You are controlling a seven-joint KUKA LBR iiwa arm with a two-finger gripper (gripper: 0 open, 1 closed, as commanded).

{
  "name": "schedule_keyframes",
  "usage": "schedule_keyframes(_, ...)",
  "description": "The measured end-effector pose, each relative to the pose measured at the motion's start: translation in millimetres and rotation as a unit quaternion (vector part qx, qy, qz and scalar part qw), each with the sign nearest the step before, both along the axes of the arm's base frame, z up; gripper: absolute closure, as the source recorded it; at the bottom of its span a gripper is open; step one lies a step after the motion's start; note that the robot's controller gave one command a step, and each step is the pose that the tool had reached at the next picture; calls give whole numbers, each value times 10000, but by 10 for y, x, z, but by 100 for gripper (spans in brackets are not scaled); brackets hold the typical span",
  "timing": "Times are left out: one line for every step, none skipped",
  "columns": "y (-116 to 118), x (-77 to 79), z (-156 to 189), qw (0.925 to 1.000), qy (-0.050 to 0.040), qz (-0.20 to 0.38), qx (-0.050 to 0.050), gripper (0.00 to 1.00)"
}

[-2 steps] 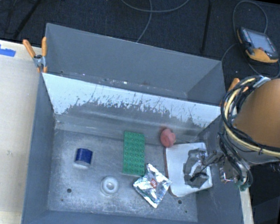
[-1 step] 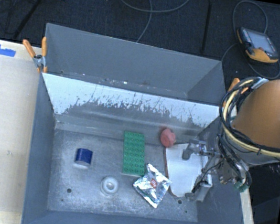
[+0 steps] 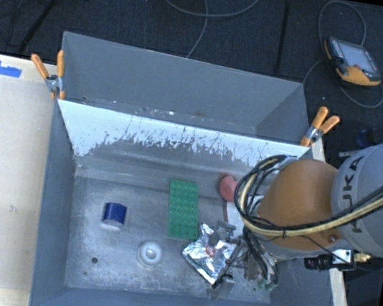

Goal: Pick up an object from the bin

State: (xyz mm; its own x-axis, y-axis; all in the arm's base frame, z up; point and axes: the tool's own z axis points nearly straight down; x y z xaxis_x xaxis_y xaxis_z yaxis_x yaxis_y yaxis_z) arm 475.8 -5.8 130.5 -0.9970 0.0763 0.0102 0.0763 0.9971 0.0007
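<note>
A crumpled silver foil wrapper (image 3: 203,254) lies on the bin floor right of centre, near the front. My gripper (image 3: 230,268) is low in the bin at the wrapper's right edge, touching or overlapping it. A flat green studded block (image 3: 182,209) lies just left of and behind the wrapper. Behind the gripper, a pink ball (image 3: 227,186) rests by the back wall, partly hidden by the arm's cables.
A blue cylinder with a white base (image 3: 114,214) stands at the left of the bin floor. A small pale round cap (image 3: 150,253) lies near the front, left of the wrapper. The arm's orange cover and cables hang over the bin's right side.
</note>
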Motion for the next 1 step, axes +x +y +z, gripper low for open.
schedule_keyframes(48,328,-643,9996,-39,283,-4,0)
